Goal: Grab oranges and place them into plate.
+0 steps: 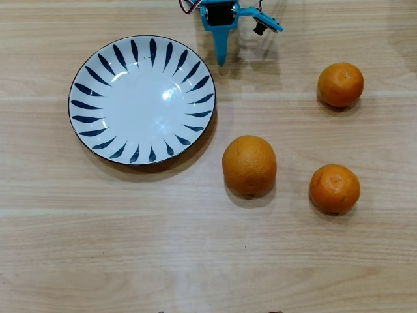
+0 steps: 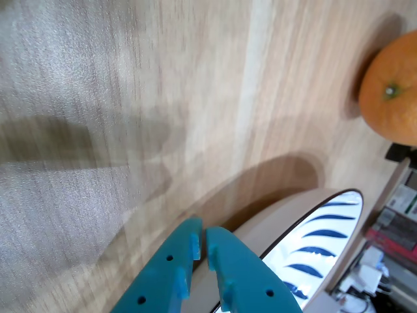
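Gripper closed, empty, beside plate; 3 oranges apart.

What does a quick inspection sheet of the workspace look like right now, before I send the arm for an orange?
Surface: pale wooden table, bare apart from the job's things.
Job's things: plate empty; large orange just right of it in the overhead view; two smaller oranges farther right. All three lie on the table.
Clutter: nothing seen.
Grippers: teal gripper at the overhead view's top edge, fingers nearly together, holding nothing.
Cables: red and white wires at the arm.
Surroundings: stacked items beyond the table in the wrist view.
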### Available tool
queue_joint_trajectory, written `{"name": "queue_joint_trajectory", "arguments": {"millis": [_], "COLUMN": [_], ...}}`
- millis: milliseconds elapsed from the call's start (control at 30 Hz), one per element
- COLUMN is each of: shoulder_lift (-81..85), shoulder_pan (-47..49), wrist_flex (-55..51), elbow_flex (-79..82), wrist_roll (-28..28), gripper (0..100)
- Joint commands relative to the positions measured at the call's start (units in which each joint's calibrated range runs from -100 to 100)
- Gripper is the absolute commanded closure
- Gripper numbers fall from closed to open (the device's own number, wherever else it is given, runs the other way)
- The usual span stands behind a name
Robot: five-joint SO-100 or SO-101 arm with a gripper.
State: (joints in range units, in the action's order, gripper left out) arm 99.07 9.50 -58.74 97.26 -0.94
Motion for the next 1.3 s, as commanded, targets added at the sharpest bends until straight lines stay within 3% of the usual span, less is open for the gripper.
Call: {"name": "queue_joint_trajectory", "arguments": {"millis": [0,1267], "shoulder_lift": [0.59,0.59], "shoulder_pan": [-0.22,0.74], "wrist_flex": [0.08,0.17], "elbow_flex": [0.21,0.21], "wrist_roll": [0.10,-0.05], "gripper": [98,98]}}
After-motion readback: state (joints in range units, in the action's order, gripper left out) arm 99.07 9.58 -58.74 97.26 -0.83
